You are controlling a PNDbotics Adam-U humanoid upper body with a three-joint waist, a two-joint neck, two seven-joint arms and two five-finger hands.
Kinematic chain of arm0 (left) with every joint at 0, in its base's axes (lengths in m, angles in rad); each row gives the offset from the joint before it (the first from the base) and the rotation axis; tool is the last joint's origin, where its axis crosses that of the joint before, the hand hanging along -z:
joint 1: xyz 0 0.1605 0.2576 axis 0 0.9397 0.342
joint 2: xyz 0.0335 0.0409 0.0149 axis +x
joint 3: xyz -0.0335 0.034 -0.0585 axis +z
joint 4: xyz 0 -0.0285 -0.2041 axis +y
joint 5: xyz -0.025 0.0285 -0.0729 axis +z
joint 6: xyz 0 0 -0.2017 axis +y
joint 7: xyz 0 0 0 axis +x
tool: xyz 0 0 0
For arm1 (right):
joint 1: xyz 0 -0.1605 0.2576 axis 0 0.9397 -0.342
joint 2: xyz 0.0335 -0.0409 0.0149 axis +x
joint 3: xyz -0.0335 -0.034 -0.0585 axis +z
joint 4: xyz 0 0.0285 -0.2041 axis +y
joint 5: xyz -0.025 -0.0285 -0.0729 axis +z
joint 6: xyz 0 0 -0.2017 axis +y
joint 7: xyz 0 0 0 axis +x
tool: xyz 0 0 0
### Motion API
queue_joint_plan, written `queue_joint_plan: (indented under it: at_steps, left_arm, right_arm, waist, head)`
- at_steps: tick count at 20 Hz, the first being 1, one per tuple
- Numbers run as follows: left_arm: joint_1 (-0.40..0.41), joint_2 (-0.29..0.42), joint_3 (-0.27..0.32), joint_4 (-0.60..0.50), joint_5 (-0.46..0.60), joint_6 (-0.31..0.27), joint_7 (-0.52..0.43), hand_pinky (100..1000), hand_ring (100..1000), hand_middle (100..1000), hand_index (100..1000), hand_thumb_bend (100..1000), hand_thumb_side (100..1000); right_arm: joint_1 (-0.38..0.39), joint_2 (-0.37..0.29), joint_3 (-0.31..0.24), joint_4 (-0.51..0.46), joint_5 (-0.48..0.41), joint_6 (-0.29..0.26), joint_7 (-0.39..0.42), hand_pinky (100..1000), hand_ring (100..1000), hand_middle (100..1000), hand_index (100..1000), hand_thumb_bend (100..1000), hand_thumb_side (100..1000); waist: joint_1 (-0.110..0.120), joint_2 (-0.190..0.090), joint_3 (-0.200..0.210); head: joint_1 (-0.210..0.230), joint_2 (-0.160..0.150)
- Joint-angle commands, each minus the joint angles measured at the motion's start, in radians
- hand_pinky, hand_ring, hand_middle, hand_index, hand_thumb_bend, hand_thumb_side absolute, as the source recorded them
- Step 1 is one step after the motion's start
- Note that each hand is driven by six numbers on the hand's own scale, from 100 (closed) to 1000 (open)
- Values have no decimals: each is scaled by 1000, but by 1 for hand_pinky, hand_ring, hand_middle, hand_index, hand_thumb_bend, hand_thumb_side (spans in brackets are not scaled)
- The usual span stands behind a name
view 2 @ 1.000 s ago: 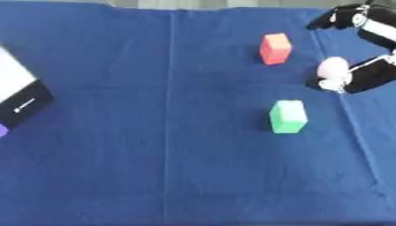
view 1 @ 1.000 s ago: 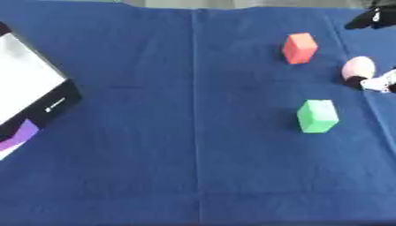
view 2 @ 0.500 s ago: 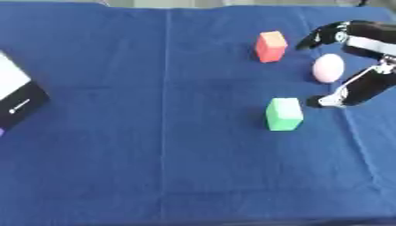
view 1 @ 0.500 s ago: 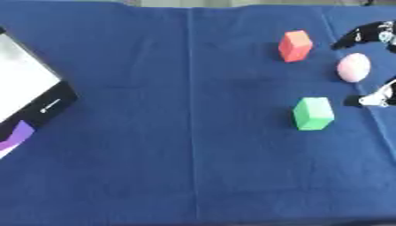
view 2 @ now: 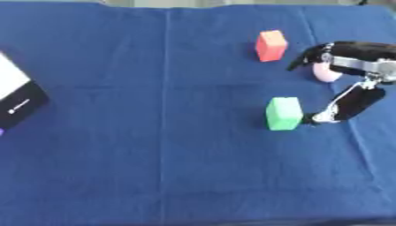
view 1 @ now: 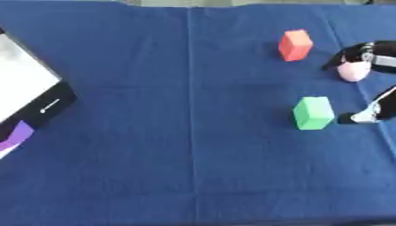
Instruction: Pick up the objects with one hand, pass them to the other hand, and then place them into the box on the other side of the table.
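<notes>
Since a second ago the right hand [view 2: 352, 75] has come down and leftward from the far right edge, so that it now spreads over the right side of the table [view 2: 154, 154]; its upper fingers [view 2: 313, 54] arch over the pink object [view 2: 326, 73], while its thumb reaches down with the tip just beside the right face of the green block [view 2: 283, 114]; whether the tip touches the block cannot be told. Its fingers are spread apart and close on nothing; the pink object lies on the cloth under them, partly hidden. The green block stands on the blue cloth right of centre; the red block [view 2: 271, 45] stands farther back, left of the hand and apart from it; neither block has shifted. At the left edge sits the box [view 1: 27, 95], white inside with a black wall, tilted; a purple patch [view 1: 15, 133] shows at its lower corner. No left hand shows in either view.
</notes>
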Motion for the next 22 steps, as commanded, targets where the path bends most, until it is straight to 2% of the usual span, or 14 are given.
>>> queue_joint_plan:
  at_steps: [1, 7, 15, 22]
  left_arm:
    - [-11, 25, 5, -12, 0, 1, -1, 784, 632, 685, 821, 342, 651]
    - [-10, 20, 3, -11, 0, 5, -3, 785, 631, 686, 822, 338, 653]
    - [-9, 15, -1, -13, 0, 8, -5, 786, 631, 686, 820, 333, 656]
    - [-12, 10, -4, -13, 0, 11, -9, 787, 631, 687, 818, 330, 658]
  right_arm:
    - [-5, -19, 0, -12, 21, 9, 2, 918, 903, 837, 887, 587, 249]
    - [-6, -8, 15, -11, 34, 28, -3, 917, 901, 836, 887, 586, 250]
    - [-19, 13, 37, 35, 99, 65, -43, 913, 881, 828, 893, 584, 282]
    - [-35, 31, 55, 76, 114, 71, -61, 910, 872, 814, 886, 582, 279]
  waist:
    - [2, -12, 2]
    - [3, -9, 4]
    - [8, -3, 16]
    - [11, 4, 24]
  head:
    - [-4, -8]
    - [-8, -4]
    - [-16, -1]
    - [-21, -3]
